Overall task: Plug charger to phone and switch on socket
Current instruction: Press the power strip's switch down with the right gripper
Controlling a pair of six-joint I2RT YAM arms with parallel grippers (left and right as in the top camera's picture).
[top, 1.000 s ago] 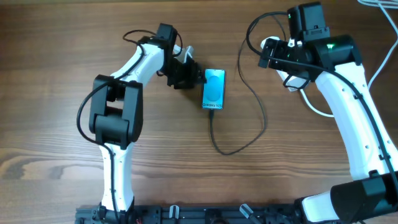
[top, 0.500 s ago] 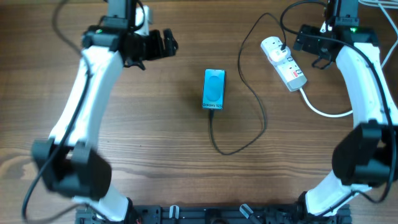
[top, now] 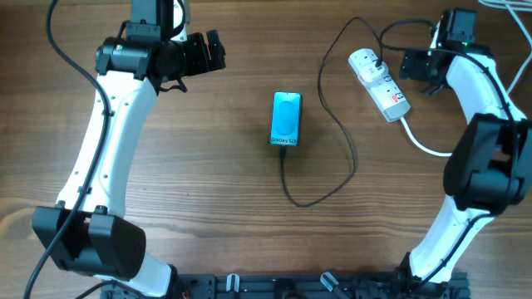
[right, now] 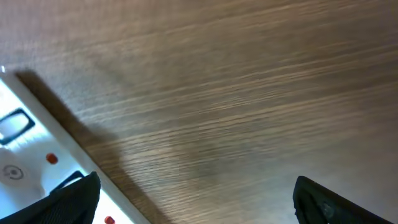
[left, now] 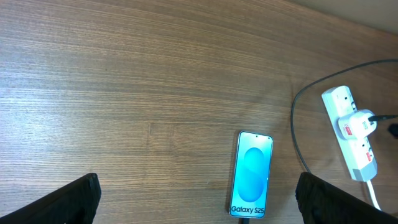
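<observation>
The phone [top: 285, 119] lies flat mid-table with its teal screen up and the "Galaxy S25" end toward the front; it also shows in the left wrist view [left: 251, 173]. The thin black charger cable [top: 347, 137] runs from the phone's front end, loops right and up to its plug in the white socket strip [top: 379, 84]. The socket also shows in the left wrist view [left: 352, 140] and in the right wrist view [right: 28, 158]. My left gripper [top: 204, 54] is open and empty, raised far left of the phone. My right gripper [top: 413, 66] is open and empty, just right of the socket.
The socket's thick white cord [top: 428, 145] curves off to the right under my right arm. More white cords [top: 507, 7] lie at the far right corner. The table is brown wood.
Over the last second both arms pulled back from the phone and socket; since half a second ago the left gripper shifted slightly and the right gripper has been moving down beside the socket.
</observation>
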